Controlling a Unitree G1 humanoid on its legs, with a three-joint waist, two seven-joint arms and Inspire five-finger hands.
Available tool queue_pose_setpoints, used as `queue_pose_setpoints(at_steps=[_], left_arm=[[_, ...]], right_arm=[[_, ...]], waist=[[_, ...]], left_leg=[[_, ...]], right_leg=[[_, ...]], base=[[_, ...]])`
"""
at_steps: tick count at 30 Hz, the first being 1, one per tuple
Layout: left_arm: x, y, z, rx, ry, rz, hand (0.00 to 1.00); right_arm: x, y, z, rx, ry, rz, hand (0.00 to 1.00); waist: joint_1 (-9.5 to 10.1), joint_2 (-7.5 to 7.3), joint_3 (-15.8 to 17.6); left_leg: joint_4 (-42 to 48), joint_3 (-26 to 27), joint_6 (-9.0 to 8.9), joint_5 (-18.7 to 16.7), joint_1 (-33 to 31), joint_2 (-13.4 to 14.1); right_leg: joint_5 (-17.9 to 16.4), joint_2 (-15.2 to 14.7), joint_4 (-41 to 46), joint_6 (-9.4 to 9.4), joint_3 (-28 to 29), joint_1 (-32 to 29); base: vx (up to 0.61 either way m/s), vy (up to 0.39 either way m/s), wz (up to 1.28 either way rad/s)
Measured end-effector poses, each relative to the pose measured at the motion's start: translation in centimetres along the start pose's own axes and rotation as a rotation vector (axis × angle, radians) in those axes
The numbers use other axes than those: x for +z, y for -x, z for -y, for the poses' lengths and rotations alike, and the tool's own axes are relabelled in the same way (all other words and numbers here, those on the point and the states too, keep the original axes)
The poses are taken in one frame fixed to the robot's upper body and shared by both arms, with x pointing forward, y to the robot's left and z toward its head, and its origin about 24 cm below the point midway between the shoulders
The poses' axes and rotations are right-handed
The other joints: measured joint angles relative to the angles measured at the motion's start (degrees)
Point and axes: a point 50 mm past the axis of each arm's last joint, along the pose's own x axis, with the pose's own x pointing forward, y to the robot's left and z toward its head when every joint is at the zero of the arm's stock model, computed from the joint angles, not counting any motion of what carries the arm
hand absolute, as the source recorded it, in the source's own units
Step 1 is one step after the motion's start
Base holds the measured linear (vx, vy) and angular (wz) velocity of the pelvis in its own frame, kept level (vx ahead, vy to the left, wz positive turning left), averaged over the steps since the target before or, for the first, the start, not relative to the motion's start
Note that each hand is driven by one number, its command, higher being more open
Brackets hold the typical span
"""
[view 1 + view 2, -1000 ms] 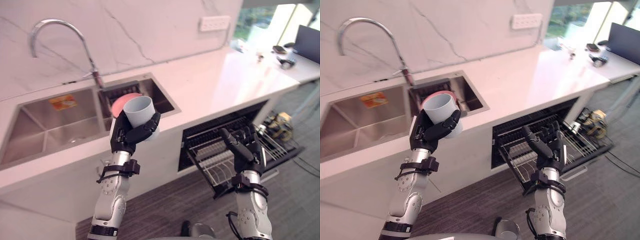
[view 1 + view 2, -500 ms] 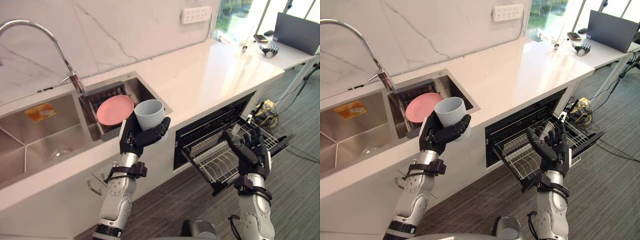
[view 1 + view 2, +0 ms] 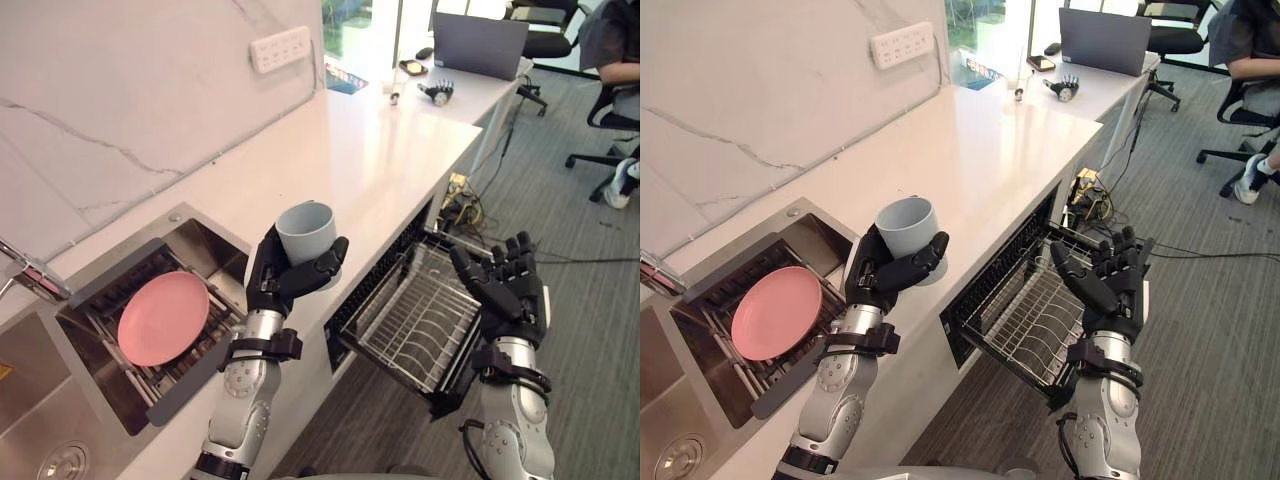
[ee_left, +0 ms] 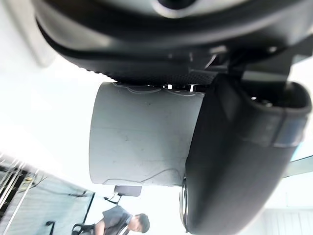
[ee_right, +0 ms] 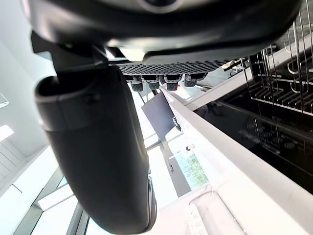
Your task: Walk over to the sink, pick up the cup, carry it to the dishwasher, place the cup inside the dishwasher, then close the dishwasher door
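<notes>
My left hand (image 3: 283, 283) is shut on a pale grey-blue cup (image 3: 308, 230), held upright above the white counter's front edge; the cup (image 4: 142, 134) sits between thumb and fingers in the left wrist view. To its right the dishwasher (image 3: 375, 290) stands open under the counter, with its wire rack (image 3: 420, 315) pulled out and bare. My right hand (image 3: 505, 295) hangs open, fingers straight, over the rack's right end, holding nothing. The sink (image 3: 60, 440) lies at lower left.
A pink plate (image 3: 162, 318) lies in the drying basket (image 3: 150, 365) in the sink. A laptop (image 3: 480, 45) and small items rest on a desk beyond the counter. A seated person (image 3: 610, 40) and office chairs are at the far right. Grey carpet lies around the rack.
The camera has swung right: sink and tap slid out to the left, the dishwasher rack came nearer the middle. The cup stays in my left hand; the right hand stays open.
</notes>
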Motion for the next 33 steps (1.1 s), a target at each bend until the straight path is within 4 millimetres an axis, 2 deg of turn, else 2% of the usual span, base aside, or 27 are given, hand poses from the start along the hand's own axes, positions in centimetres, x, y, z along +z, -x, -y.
queue_pose_setpoints(at_steps=[6,11,15,16,17,18,19,20,23,26,27,28,30,31,33], left_arm=[[0.4,-0.1,-0.2,0.019,0.0,0.02,0.0],[0.6,-0.2,-0.1,0.012,-0.004,0.028,0.0],[1.4,-0.5,-0.3,0.012,-0.084,0.097,0.0],[1.9,-0.6,-0.7,0.023,-0.131,0.133,0.0],[2.5,-0.7,-1.0,0.042,-0.2,0.172,0.0],[2.9,-0.9,-1.3,0.054,-0.282,0.203,0.0],[3.1,-1.0,-1.4,0.058,-0.324,0.217,0.0],[3.5,-1.2,-1.5,0.054,-0.388,0.238,0.0],[3.9,-1.8,0.1,-0.011,-0.446,0.294,0.0],[4.5,-2.1,1.2,-0.085,-0.477,0.359,0.0],[4.8,-2.2,1.4,-0.098,-0.485,0.385,0.0],[4.9,-2.2,1.4,-0.102,-0.487,0.396,0.0],[5.2,-2.3,1.3,-0.1,-0.492,0.409,0.0],[5.2,-2.4,1.1,-0.089,-0.498,0.406,0.0],[5.1,-2.4,0.9,-0.069,-0.501,0.389,0.0]], right_arm=[[-0.2,0.1,-1.1,0.095,-0.042,-0.012,1.0],[0.0,0.1,-1.8,0.229,-0.189,-0.026,1.0],[-0.1,-0.2,-3.1,0.382,-0.28,-0.057,1.0],[-0.1,-0.4,-3.8,0.438,-0.297,-0.067,1.0],[-0.1,-0.7,-4.6,0.509,-0.314,-0.073,1.0],[0.0,-0.9,-5.3,0.566,-0.345,-0.079,1.0],[0.1,-1.0,-5.7,0.594,-0.358,-0.084,1.0],[0.2,-1.1,-6.0,0.637,-0.365,-0.089,1.0],[0.8,-1.3,-5.2,0.668,-0.33,-0.108,1.0],[0.9,-1.2,-4.5,0.678,-0.296,-0.125,1.0],[1.0,-1.1,-4.6,0.686,-0.296,-0.127,1.0],[1.1,-1.1,-4.7,0.692,-0.294,-0.125,1.0],[1.6,-1.1,-5.0,0.715,-0.275,-0.114,1.0],[1.8,-1.3,-5.4,0.737,-0.268,-0.118,1.0],[1.9,-1.6,-5.7,0.753,-0.258,-0.131,1.0]], waist=[[-0.03,-0.62,-0.34],[-0.21,-1.46,-0.84],[0.33,-1.7,-0.85],[0.62,-1.71,-0.85],[0.94,-1.83,-0.82],[1.19,-1.93,-0.84],[1.25,-2.36,-0.83],[1.03,-3.05,-0.68],[0.17,-3.01,-0.63],[-0.17,-2.96,-0.6],[-0.14,-2.97,-0.6],[-0.02,-2.99,-0.61],[1.43,-3.23,-0.57],[1.89,-3.61,-0.56],[1.88,-3.66,-0.52]], left_leg=[[-0.94,0.72,0.31,0.2,0.2,-0.08],[-1.01,2.07,0.59,0.4,0.21,-0.34],[-1.02,5.94,0.74,0.22,0.71,0.44],[-0.91,7.91,0.74,0.01,0.72,1.08],[-0.69,10.39,1.3,-0.46,0.76,1.67],[-0.15,12.47,1.06,-0.77,0.86,2.27],[0.43,13.39,0.75,-1.0,0.86,2.41],[1.99,13.76,0.16,-1.81,0.69,2.61],[2.27,11.35,-0.01,-2.14,-0.37,3.58],[0.28,6.94,-0.03,-0.69,-0.47,4.4],[-0.69,5.34,-0.72,0.46,-0.69,4.75],[-1.34,4.72,-0.93,1.06,-0.91,4.9],[-3.07,4.1,-2.2,3.42,-1.28,5.0],[-3.19,4.01,-2.37,4.08,-1.88,4.8],[-3.14,3.72,-2.96,4.55,-2.42,4.72]], right_leg=[[0.56,-0.09,-1.22,0.86,-1.08,0.03],[0.69,-0.29,-2.42,1.06,-0.79,0.04],[3.04,0.7,-3.21,1.26,-1.5,-1.72],[4.51,1.02,-4.48,0.81,-3.08,-2.24],[3.68,-0.4,-5.37,-0.4,-8.14,-2.57],[3.53,-2.36,-3.58,-1.13,-14.35,-3.23],[4.31,-3.46,-2.71,-1.46,-16.24,-3.3],[6.04,-4.33,-1.32,0.22,-17.23,-3.45],[6.04,-3.75,0.86,0.18,-16.08,-3.7],[6.17,-2.5,2.8,0.2,-10.0,-3.76],[6.17,-1.88,2.64,0.21,-8.26,-3.71],[6.16,-1.61,2.31,0.22,-7.94,-3.7],[6.16,-1.14,-1.37,0.35,-9.4,-2.59],[6.26,-1.03,-5.07,0.5,-10.47,-1.23],[6.63,-0.61,-9.28,0.65,-11.24,0.49]], base=[[0.0,-0.001,-0.07],[-0.06,-0.005,-0.13],[-0.1,-0.005,-0.51],[-0.13,0.003,-1.0],[-0.12,0.028,-1.21],[-0.07,0.048,-1.02],[-0.02,0.054,-0.72],[-0.01,-0.006,-0.24],[-0.02,-0.007,0.29],[0.0,0.046,0.68],[0.03,0.028,0.7],[0.03,-0.005,0.55],[0.02,-0.061,0.24],[0.0,-0.104,0.09],[-0.03,-0.115,0.1]])
